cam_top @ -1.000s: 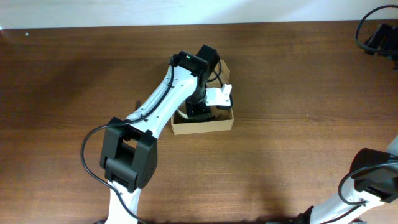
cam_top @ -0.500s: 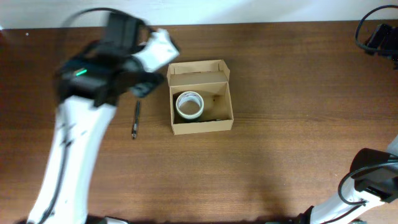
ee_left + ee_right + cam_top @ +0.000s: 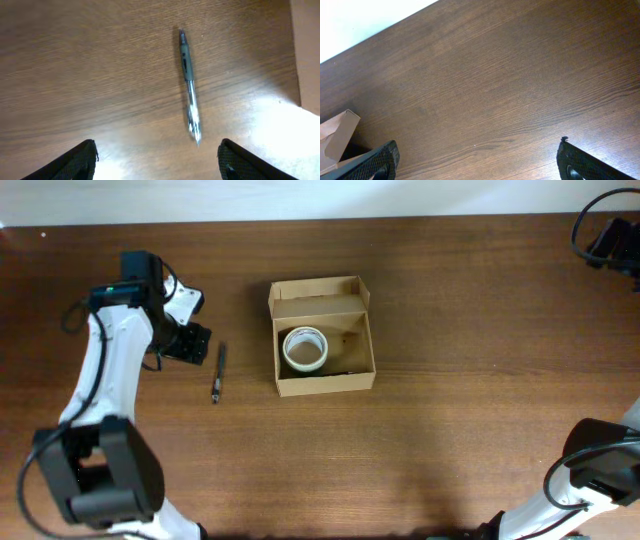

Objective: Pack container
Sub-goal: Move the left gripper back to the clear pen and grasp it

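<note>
The container (image 3: pixel 360 376) is a small tan cardboard box with its flap lid (image 3: pixel 318 290) open at the back. A white tape roll (image 3: pixel 305 348) lies inside it on the left. A dark pen (image 3: pixel 216 372) lies on the table left of the box. My left gripper (image 3: pixel 190 341) is open and empty, just left of the pen. In the left wrist view the pen (image 3: pixel 189 85) lies ahead of the open fingers (image 3: pixel 157 167). My right gripper (image 3: pixel 485 167) is open and empty over bare table, at the far right edge in the overhead view (image 3: pixel 606 240).
The brown wooden table (image 3: pixel 480 380) ends at a white strip along the back (image 3: pixel 400 198). The box's edge shows at the right of the left wrist view (image 3: pixel 306 50), and its flap at the lower left of the right wrist view (image 3: pixel 337 134).
My left arm has moved away from over the box and swung left past the pen, leaving the tape roll in the box. The right arm has not moved.
</note>
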